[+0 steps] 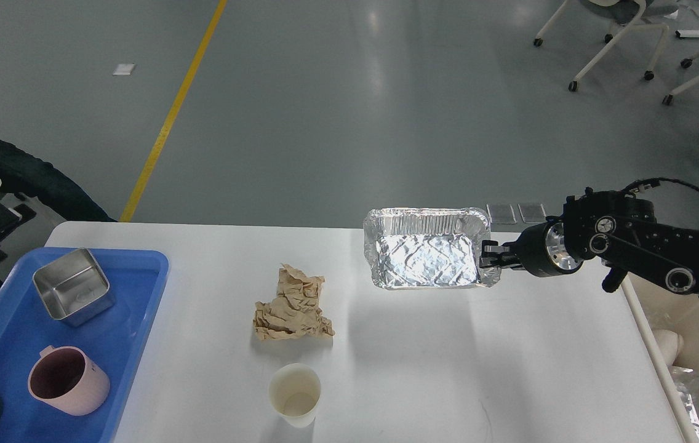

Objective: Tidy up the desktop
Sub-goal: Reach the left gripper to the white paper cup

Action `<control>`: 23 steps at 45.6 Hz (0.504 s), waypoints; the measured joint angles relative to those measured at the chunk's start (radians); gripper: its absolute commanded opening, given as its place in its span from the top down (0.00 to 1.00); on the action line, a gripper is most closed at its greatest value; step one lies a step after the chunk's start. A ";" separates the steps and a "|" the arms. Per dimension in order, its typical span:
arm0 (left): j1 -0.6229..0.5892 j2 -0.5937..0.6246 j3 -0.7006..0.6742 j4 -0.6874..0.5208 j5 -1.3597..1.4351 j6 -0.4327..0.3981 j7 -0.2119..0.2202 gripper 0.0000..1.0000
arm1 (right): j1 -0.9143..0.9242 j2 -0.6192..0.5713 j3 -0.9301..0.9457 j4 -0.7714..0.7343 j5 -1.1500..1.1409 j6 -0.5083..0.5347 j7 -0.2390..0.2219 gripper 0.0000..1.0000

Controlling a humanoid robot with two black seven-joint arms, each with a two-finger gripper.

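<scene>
Head view, right fingers (488, 255) gripping foil tray (426, 249) above desktop (448, 357)

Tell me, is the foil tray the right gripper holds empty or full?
Empty: the foil tray shows only bare crinkled foil inside, with the right gripper clamped on its rim.

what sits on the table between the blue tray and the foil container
In the head view, only the crumpled brown paper lies on the desktop between the blue tray and the foil container; the paper cup sits nearer the camera.

My desktop (448, 369) is looking smooth and white. The foil tray (426, 255) is gleaming, crinkled; the brown paper (293, 304) is lying matt and crumpled.
</scene>
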 measured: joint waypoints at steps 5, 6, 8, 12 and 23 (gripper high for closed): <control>0.002 0.029 0.034 -0.007 0.072 0.000 -0.001 0.03 | 0.000 0.000 0.000 0.000 0.000 0.000 0.000 1.00; 0.002 0.030 0.039 -0.007 0.087 0.000 -0.001 0.03 | 0.000 0.000 0.000 0.000 0.000 0.000 0.000 1.00; 0.003 0.030 0.046 -0.007 0.106 0.000 -0.001 0.03 | 0.000 0.000 0.000 0.001 0.000 0.000 0.000 1.00; 0.006 0.024 0.055 -0.007 0.128 0.000 -0.002 0.03 | 0.000 -0.002 0.000 0.001 0.000 0.000 0.000 1.00; -0.044 -0.070 0.057 0.009 0.138 -0.018 -0.010 0.03 | 0.000 -0.007 0.000 0.003 0.002 0.000 0.000 1.00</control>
